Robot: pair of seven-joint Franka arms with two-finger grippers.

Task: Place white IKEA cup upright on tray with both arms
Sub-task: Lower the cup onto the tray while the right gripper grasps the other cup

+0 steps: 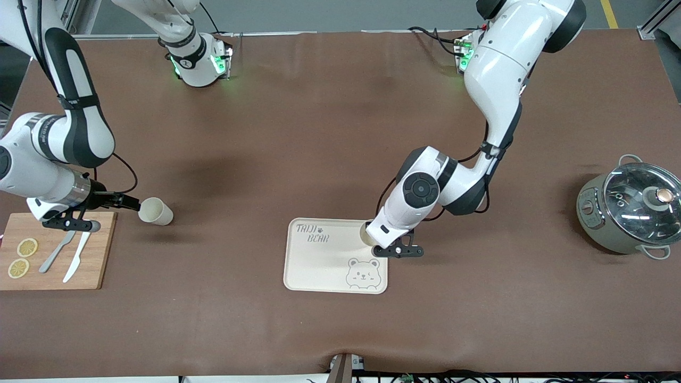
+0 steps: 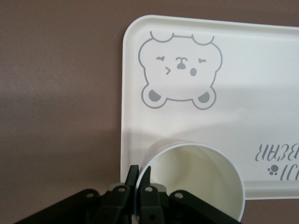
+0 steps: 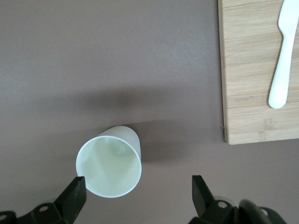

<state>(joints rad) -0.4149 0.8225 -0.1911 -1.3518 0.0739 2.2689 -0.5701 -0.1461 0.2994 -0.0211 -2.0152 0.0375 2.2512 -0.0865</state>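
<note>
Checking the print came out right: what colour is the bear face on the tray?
Grey outline on the cream tray; the bear face shows best in the left wrist view.

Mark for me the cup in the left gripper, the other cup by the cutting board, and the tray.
cup in the left gripper (image 2: 196, 179): left wrist view, inner wall.
cup by the cutting board (image 1: 157, 211): front view, outer side.
tray (image 1: 314, 266): front view, bare floor.

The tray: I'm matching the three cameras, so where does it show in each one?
Front view: the tray lies on the table, under the left gripper.
Left wrist view: it fills most of the picture, a cup over its edge.
Right wrist view: not in it.
Shared landmark: the bear face.
</note>
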